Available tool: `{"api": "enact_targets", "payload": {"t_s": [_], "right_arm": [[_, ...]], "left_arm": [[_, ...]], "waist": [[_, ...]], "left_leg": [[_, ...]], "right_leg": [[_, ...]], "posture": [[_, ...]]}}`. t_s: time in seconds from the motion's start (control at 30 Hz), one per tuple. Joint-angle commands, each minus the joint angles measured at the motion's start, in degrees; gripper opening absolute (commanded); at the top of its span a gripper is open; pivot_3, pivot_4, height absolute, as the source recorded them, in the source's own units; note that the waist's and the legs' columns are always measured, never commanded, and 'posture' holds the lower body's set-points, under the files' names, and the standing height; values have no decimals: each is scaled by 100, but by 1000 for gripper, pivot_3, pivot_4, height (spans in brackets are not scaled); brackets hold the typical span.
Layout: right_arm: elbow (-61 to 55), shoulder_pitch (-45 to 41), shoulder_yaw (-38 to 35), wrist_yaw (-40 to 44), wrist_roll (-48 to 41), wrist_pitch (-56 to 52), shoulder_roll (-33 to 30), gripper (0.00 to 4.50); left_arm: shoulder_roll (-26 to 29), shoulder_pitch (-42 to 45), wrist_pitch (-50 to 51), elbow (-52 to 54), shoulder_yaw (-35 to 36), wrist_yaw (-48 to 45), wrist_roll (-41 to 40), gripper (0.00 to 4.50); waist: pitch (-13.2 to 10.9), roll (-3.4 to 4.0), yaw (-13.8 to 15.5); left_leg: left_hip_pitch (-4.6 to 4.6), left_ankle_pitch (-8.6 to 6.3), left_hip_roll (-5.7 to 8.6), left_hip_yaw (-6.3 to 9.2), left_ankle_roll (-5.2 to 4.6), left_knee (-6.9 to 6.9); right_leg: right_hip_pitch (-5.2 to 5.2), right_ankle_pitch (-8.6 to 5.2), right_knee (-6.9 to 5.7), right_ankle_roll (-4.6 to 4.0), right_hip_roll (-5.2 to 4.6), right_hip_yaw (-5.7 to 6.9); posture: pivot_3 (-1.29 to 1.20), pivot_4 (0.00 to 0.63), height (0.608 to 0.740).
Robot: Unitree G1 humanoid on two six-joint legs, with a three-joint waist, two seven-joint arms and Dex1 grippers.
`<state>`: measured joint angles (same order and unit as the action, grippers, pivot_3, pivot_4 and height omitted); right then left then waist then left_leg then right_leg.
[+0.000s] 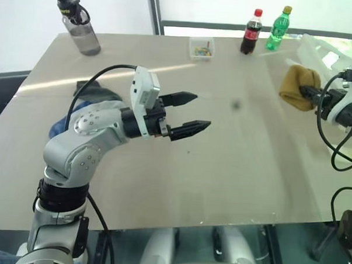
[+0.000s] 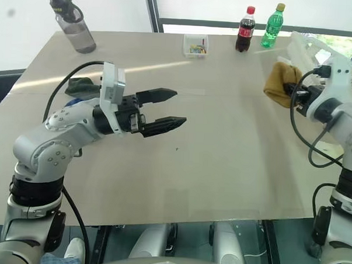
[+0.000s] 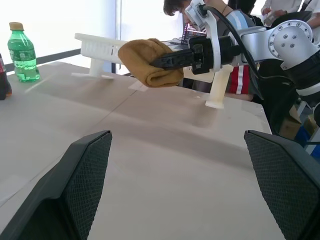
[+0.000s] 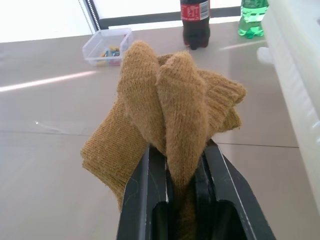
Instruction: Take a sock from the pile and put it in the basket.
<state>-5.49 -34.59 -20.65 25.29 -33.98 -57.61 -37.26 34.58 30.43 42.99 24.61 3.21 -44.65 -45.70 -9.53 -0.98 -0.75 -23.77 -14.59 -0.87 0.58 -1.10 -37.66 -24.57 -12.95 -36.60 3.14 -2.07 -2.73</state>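
The right gripper (image 4: 182,165) was clamped tight on a mustard-yellow ribbed knit sock (image 4: 165,120), its two black fingers (image 4: 145,200) pinching a fold of the fabric between them while the rest bunched up and drooped past the tips in thick, soft lobes, lifted clear of the table. Just beside that gripper, on its outer side, stood the large cream-white plastic basket with slotted sides (image 4: 300,95), its rim close to the sock but apart from it; the sock was not yet over it. Beyond the fingertips stood a dark cola bottle with a red label (image 1: 251,32) and a green plastic bottle with a yellow cap (image 1: 278,28), and further off a small clear box of coloured bits (image 1: 202,48). Well apart, across the middle of the table, the left gripper (image 1: 187,114) hung above the surface with its black fingers spread wide and nothing between them. Behind its arm lay the pile of remaining socks in dark green and blue (image 2: 80,88), partly hidden by the arm. Beyond the pile stood a grey translucent water bottle with a black lid (image 1: 78,23). Everything rested on a broad, pale beige tabletop (image 1: 221,169) with a faint sheen, set against bright windows. A person in a striped top (image 3: 240,30) stood behind the basket.
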Motion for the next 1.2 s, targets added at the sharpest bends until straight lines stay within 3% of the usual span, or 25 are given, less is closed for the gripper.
{"api": "enact_targets", "payload": {"t_s": [0.03, 0.47, 0.8, 1.03, 1.2], "right_arm": [[-616, 24, 71, 93, -326, -79, 138, 55], [-944, -323, -379, -121, -1275, -657, 249, 55], [-1598, 1080, 878, -322, -882, -513, 810, 55], [-1738, 1742, 1834, -43, -157, 64, 612, 55], [-1951, 1416, 1450, -122, -487, -56, 772, 55]], "left_arm": [[-9, 42, -68, 94, 38, -35, -52, 4500], [-9, 19, -158, -5, -1, -139, 74, 4500], [39, 21, -209, -43, -49, -245, 178, 4500], [116, 41, -173, -34, -47, -299, 164, 4500], [152, 92, -157, -67, -44, -328, 161, 4500]], "waist": [[-3, 4, -4], [-28, 26, -4], [-26, 24, -9], [-29, 22, -13], [-30, 22, -43]], "left_leg": [[0, 0, 0, 0, 0, -4], [-8, 0, 0, -5, -1, -55], [-7, 0, -7, -3, -1, -60], [0, 0, 0, -11, -1, -79], [11, 0, -7, -13, 0, -88]], "right_leg": [[-2, 0, -5, 0, 0, 0], [-12, 0, -48, 1, 4, -10], [-11, 0, -54, 0, 10, -8], [-11, -1, -79, 2, 7, -19], [-14, -1, -109, 1, 19, -27]], "posture": [[0, 150, 740], [0, 150, 740], [0, 150, 740], [0, 150, 740], [0, 150, 740]]}}
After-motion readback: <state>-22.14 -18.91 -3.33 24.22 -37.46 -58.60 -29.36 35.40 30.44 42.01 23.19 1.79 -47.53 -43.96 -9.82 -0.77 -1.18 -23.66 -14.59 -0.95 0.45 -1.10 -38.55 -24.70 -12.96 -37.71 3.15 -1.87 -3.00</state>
